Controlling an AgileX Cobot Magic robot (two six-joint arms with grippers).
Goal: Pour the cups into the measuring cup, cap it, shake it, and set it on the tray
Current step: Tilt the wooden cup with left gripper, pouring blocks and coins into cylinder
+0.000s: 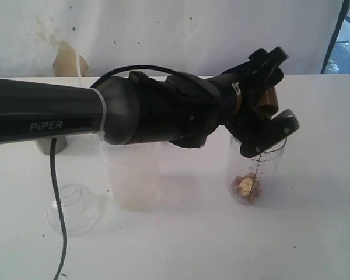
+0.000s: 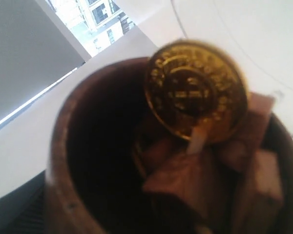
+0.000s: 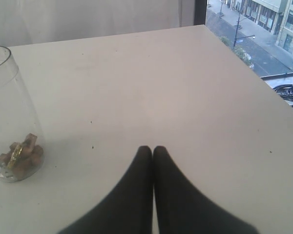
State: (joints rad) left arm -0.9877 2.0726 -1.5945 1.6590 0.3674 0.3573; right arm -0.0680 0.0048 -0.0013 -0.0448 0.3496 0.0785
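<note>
Your left fingers (image 1: 252,85) clamp the brown wooden cup (image 1: 269,100), tipped above the measuring cup (image 1: 258,169) standing on the bench (image 1: 315,233). A gold coin (image 2: 195,90) sits at the wooden cup's mouth. Your right fingers (image 3: 136,190) are pressed together, empty.

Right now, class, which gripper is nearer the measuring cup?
Left. The left gripper holds the wooden cup tipped just over the measuring cup; the right gripper sits shut, apart from it.

You see a brown wooden cup (image 2: 58,161) and a shiny gold coin (image 2: 195,90). The clear measuring cup (image 1: 269,169) bears a black scale.
</note>
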